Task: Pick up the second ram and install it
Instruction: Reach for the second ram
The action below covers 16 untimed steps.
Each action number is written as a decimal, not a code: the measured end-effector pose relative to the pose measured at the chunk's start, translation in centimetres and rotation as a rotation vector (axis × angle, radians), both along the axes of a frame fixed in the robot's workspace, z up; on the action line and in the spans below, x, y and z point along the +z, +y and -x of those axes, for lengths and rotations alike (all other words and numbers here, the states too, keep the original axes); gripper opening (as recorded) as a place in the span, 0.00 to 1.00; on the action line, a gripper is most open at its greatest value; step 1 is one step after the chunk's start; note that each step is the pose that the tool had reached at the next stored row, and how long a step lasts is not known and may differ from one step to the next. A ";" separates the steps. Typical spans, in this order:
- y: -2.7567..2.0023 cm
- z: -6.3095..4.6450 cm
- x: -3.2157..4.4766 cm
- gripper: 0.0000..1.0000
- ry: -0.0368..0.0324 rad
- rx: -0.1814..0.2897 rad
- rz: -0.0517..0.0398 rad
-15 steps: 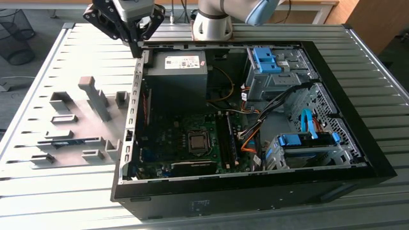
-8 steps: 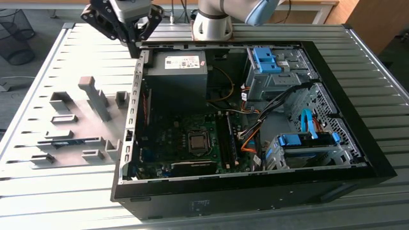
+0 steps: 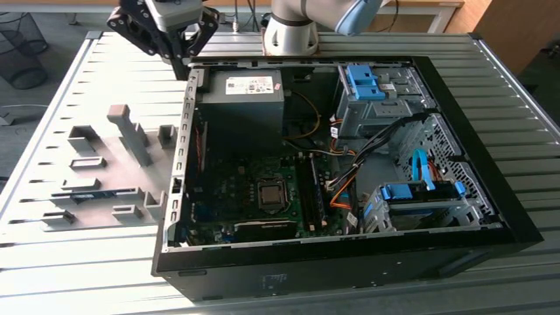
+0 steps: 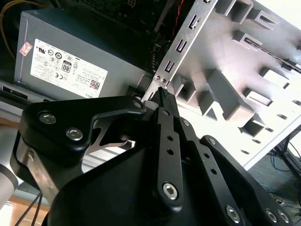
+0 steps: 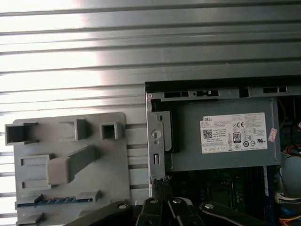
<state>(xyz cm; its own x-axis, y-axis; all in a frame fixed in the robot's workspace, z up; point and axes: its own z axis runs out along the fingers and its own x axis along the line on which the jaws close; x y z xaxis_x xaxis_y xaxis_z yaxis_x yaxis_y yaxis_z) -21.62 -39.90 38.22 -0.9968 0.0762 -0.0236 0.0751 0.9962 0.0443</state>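
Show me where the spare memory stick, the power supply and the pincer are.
Memory stick (image 5: 56, 201): first wrist view, middle of its blue-green long edge.
Power supply (image 5: 221, 136): first wrist view, on its white label.
Pincer (image 4: 162, 92): second wrist view, at the meeting fingertips.

Exterior view, from the end effector (image 3: 182, 65): case wall (image 3: 185, 125) at 6 o'clock, grey post (image 3: 131, 134) at 7, open worktop (image 3: 122, 65) at 9.

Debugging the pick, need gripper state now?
Gripper: closed, holding nothing; ram lies apart from it.
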 end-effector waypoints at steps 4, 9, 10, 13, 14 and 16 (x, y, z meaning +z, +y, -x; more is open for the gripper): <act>0.00 0.3 -0.04 0.10 0.0000 0.000 0.0000; 0.00 0.8 -0.08 0.10 0.0001 0.000 0.0001; 0.00 1.0 -0.09 0.10 0.0001 0.000 0.0001; 0.00 1.6 -0.13 0.10 0.0000 0.000 0.0000; 0.00 1.9 -0.14 0.10 0.0000 0.000 0.0000; 0.00 2.4 -0.15 0.10 0.0000 0.000 -0.0001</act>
